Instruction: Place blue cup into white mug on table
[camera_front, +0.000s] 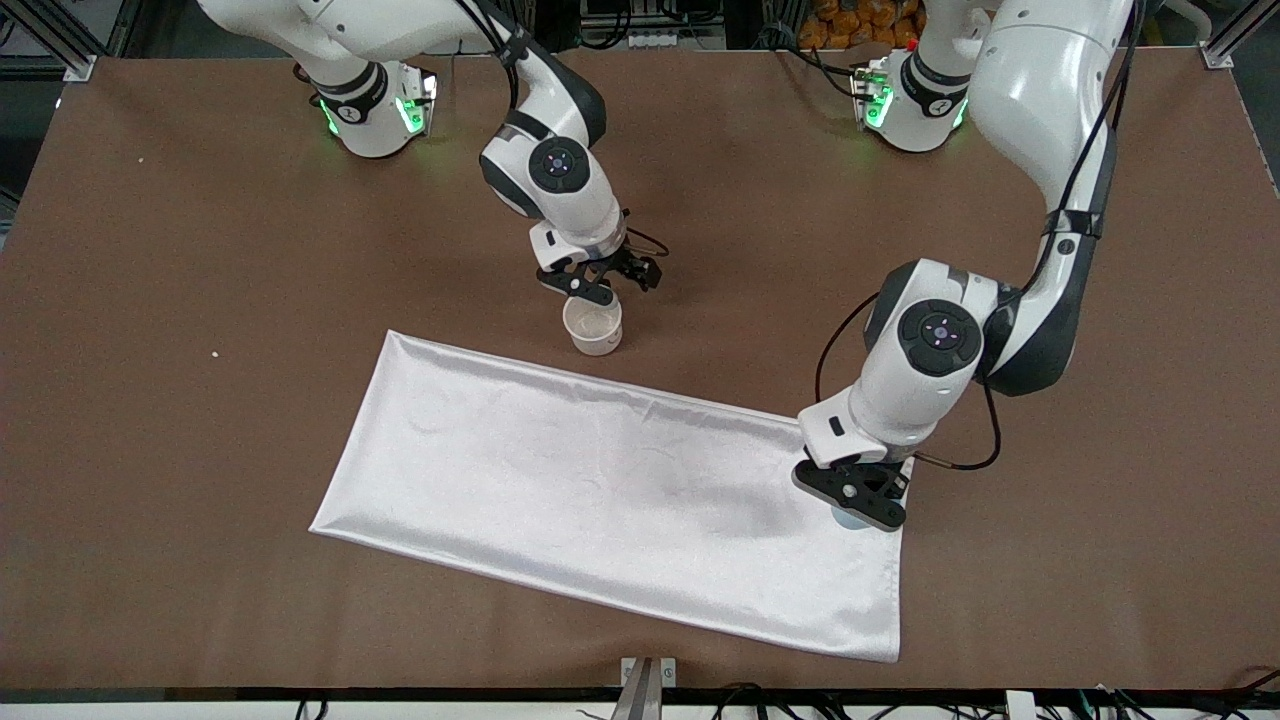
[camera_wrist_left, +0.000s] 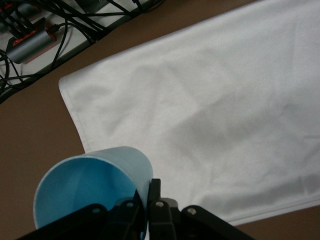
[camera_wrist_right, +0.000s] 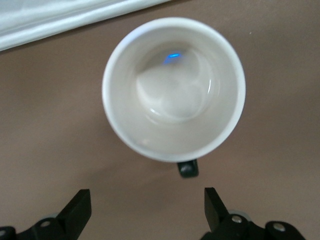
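Left gripper (camera_wrist_left: 147, 212) is clamped on the rim wall of the blue cup (camera_wrist_left: 92, 187), one finger inside and one outside, so the cup hangs tipped with its mouth toward the wrist camera; it is over the corner of the white cloth (camera_front: 600, 490) at the left arm's end. Right gripper (camera_wrist_right: 147, 210) stands spread and empty just above the mug (camera_wrist_right: 172, 90), which sits upright on the bare table (camera_front: 200, 300), just beside the cloth edge and farther from the front camera than the cloth. Mug is empty; its black handle (camera_wrist_right: 188, 169) points toward the right gripper. Risks, as judged: a pinch on one wall of a light plastic cup may let it swing or slip during the carry; if the cup arrives tilted its base could catch the mug rim and tip or shove the mug, since nothing holds the mug now; the fit looks close, so a small offset may leave the cup perched on the rim; the right gripper sits over the drop path and the arms could meet unless it clears. Hard to make out: in the front view the cup is nearly all hidden under the left gripper (camera_front: 850, 490); cup base and outer finger contact are not visible; mug side markings cannot be seen.
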